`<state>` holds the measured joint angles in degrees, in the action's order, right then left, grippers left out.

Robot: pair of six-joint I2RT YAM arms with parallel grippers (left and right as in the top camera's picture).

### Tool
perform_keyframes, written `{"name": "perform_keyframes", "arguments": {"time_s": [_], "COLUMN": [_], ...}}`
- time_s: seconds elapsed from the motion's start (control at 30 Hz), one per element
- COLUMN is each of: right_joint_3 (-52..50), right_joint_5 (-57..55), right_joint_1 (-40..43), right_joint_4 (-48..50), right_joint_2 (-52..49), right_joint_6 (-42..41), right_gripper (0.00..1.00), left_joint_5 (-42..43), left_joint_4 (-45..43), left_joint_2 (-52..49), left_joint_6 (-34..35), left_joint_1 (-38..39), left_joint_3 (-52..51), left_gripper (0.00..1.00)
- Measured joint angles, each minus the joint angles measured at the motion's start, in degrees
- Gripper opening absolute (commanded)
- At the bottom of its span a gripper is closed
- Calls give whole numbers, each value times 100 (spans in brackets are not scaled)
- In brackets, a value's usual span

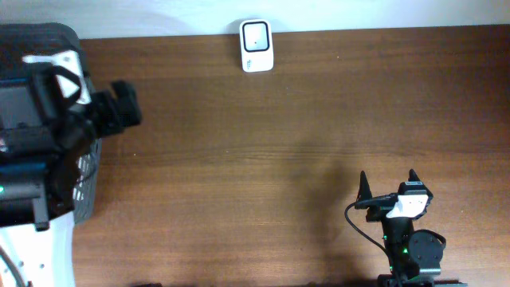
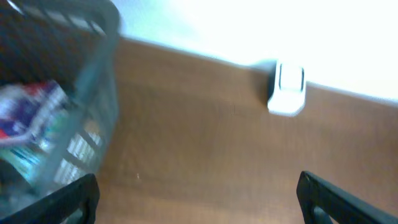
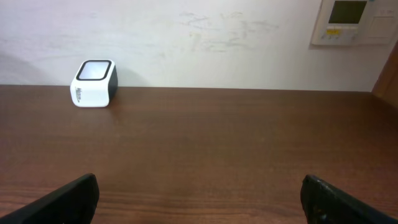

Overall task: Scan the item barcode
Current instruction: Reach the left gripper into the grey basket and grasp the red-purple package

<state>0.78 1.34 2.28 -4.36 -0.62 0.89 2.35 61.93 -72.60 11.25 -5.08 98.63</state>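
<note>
Scanner (image 3: 94, 83) side lettering too blurred for reading; left claw (image 2: 198, 190) and right claw (image 3: 199, 190) both wide apart.

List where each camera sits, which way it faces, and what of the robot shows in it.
Overhead: above the table, looking straight down; left arm at the basket, right gripper at the near edge.
Left wrist: on the left arm, facing the far wall; the open left gripper frames the bottom.
Right wrist: low over the table, facing the wall; open right gripper in the bottom corners.
Shared: all three show the white scanner at the far edge.
</note>
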Motion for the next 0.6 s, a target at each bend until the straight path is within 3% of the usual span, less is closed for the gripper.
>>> {"name": "perform_keyframes", "arguments": {"time_s": [0.17,0.4,0.6], "right_joint_3": [0,0,0], "right_joint_5": [0,0,0], "right_joint_1": [0,0,0], "right_joint_4": [0,0,0], "right_joint_2": [0,0,0], "right_joint_6": [2,2,2], "right_gripper": [99,98,99], "left_joint_5": [400,734,754], "left_joint_4": [175,203,103], "left_joint_2": [-302,-1532,-1985], "left_joint_6": [166,190,190], "left_joint_1": [-1163,-2608,-3292], "left_joint_3": [481,487,487], "left_gripper": [99,99,99]}}
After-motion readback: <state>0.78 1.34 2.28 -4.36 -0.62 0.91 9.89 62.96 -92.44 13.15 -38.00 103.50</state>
